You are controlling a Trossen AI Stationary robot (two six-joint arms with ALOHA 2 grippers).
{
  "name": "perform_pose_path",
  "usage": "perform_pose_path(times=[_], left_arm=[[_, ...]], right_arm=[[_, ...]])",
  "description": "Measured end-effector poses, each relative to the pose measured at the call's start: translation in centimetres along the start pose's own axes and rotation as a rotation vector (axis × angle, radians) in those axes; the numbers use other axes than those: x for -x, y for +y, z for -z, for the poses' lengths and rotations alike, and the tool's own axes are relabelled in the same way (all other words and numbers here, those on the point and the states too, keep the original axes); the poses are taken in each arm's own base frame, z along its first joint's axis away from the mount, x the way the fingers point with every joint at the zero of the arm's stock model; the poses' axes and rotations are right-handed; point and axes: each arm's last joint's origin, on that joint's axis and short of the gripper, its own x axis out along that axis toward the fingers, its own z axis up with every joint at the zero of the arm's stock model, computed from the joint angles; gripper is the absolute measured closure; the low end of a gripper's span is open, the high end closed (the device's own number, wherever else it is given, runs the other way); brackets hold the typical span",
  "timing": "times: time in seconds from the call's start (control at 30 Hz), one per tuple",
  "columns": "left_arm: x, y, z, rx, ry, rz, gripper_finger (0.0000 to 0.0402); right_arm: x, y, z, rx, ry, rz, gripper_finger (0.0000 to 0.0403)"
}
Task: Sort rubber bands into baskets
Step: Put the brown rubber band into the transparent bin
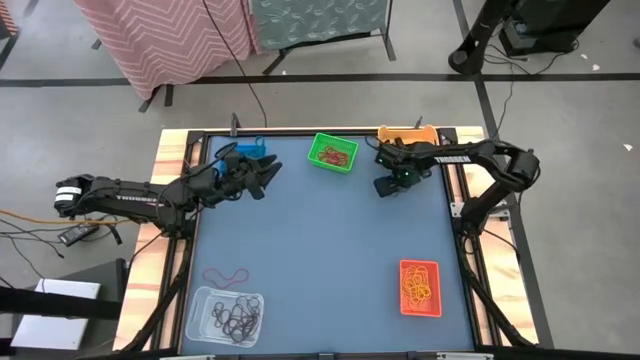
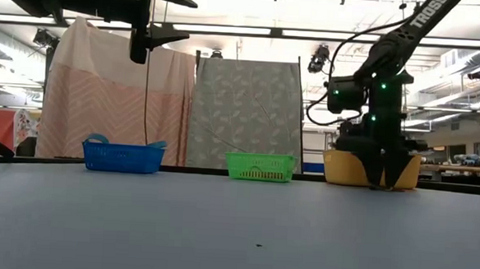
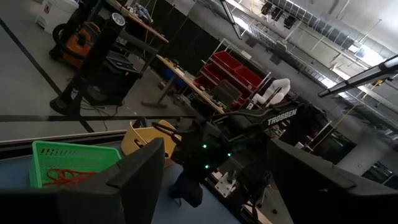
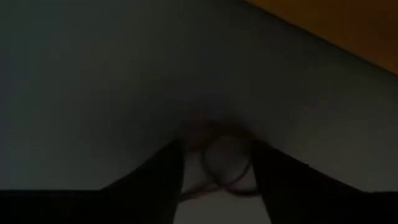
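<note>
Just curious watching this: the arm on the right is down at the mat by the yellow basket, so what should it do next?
Probably close fully, then lift: the right gripper sits on the mat with a rubber band between its fingers.

The right gripper touches the table before the yellow-orange basket, beside the green basket.

Blue basket, green basket with red bands, yellow basket along far edge, red-orange basket and clear basket with dark bands near, loose band beside
</note>
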Motion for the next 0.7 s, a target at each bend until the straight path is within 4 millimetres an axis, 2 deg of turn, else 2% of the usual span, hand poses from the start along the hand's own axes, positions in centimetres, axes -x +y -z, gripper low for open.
perform_pose_path(times=[0.07,0.2,0.23,0.33,0.4,0.53,0.7], left_arm=[[0.0,0.0,0.0,0.0,0.0,0.0,0.0115],[0.0,0.0,0.0,0.001,0.0,0.001,0.0115],[0.0,0.0,0.0,0.0,0.0,0.0,0.0115],[0.0,-0.1,-0.1,0.008,-0.014,0.01,0.0115],[0.0,-0.4,-0.5,0.026,-0.048,0.036,0.0115],[0.2,-1.0,-1.5,0.07,-0.143,0.105,0.0115],[0.3,-1.3,-2.1,0.075,-0.208,0.128,0.0115]], right_arm=[[-0.2,0.1,0.0,0.024,0.012,-0.009,0.0234],[0.1,0.3,0.2,0.056,0.027,-0.074,0.0366],[0.3,0.4,0.3,0.072,0.021,-0.089,0.0383],[1.3,0.9,0.9,0.084,0.043,-0.177,0.0392],[2.7,1.8,1.2,0.128,0.034,-0.271,0.0396],[6.2,4.3,1.4,0.214,-0.058,-0.451,0.0398],[10.5,8.4,2.0,0.366,-0.161,-0.676,0.04]])
